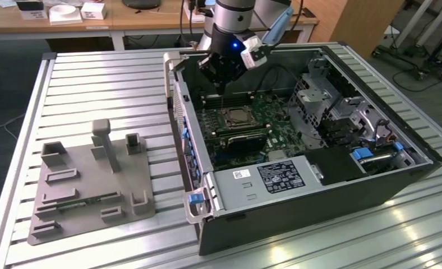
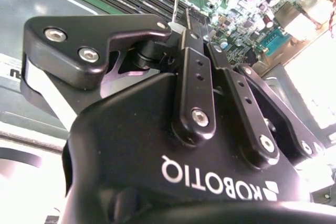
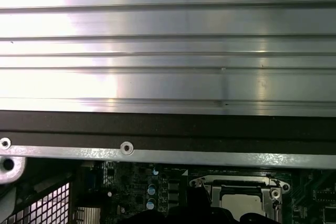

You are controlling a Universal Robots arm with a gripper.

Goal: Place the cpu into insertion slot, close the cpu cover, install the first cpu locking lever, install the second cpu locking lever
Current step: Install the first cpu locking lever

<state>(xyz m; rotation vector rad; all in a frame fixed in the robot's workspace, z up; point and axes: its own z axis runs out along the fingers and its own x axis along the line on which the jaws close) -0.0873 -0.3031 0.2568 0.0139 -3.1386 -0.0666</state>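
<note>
Gripper (image 1: pixel 219 88), closed with nothing I can see in it, hangs over the board (image 1: pixel 281 130) near the slot (image 1: pixel 227 112), where the cpu (image 1: pixel 241 116) already sits with the cover (image 3: pixel 273 195) looking shut, but I cannot make out the levers.

The exterior view looks steeply down onto the open computer case (image 1: pixel 318 207). The second wrist view sits close behind the gripper (image 2: pixel 195 24), facing the circuit board (image 2: pixel 239 3). The first wrist view and exterior view share the insertion slot (image 3: pixel 239 195) (image 1: pixel 240 116).
</note>
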